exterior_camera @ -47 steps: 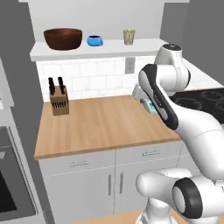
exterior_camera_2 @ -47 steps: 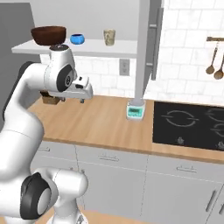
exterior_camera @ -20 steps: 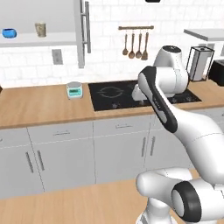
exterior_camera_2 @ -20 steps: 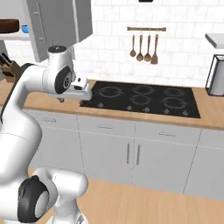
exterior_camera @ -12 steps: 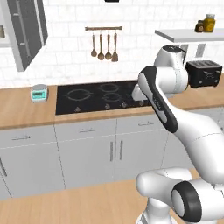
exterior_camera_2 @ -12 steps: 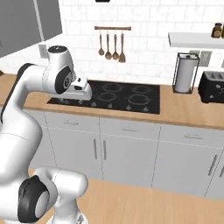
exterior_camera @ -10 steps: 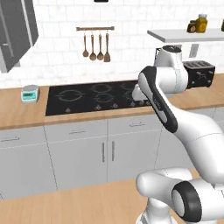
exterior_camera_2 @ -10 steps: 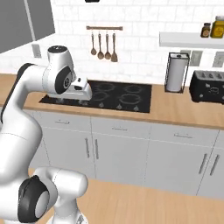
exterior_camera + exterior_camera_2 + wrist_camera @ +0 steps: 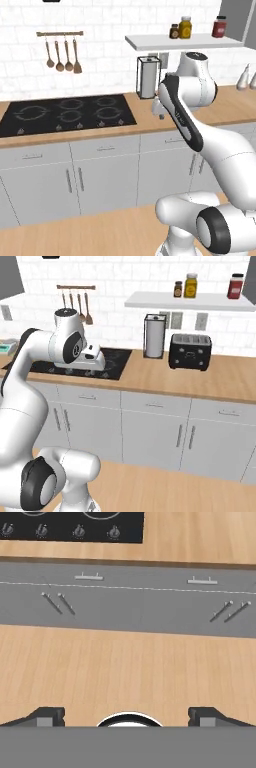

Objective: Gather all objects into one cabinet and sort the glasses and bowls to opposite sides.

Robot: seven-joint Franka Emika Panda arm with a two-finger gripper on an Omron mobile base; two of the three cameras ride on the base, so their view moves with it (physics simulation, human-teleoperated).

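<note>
The wooden bowl, blue mug and beige tumbler are out of view. My gripper [image 9: 158, 108] hangs over the floor in front of the counter, just right of the black hob [image 9: 65, 114]. From the other side the gripper [image 9: 100, 360] sits in front of the hob's right end. In the hand view the gripper [image 9: 128, 716] is open, its dark fingertips [image 9: 50, 716] far apart with nothing between them, facing the lower drawer fronts and the wooden floor. A grey cabinet corner [image 9: 10, 276] shows at the upper left of the right base view.
A steel canister [image 9: 155, 336] and a black toaster [image 9: 190, 351] stand on the wooden counter [image 9: 220, 378]. A white wall shelf [image 9: 190, 302] carries jars, one of them the red jar [image 9: 235, 286]. Utensils [image 9: 62, 50] hang above the hob.
The whole picture has slid left, so the base has driven right along the counter. The shelf with bowl, mug and tumbler left view; toaster and jar shelf came in. The arm's pose is unchanged.
</note>
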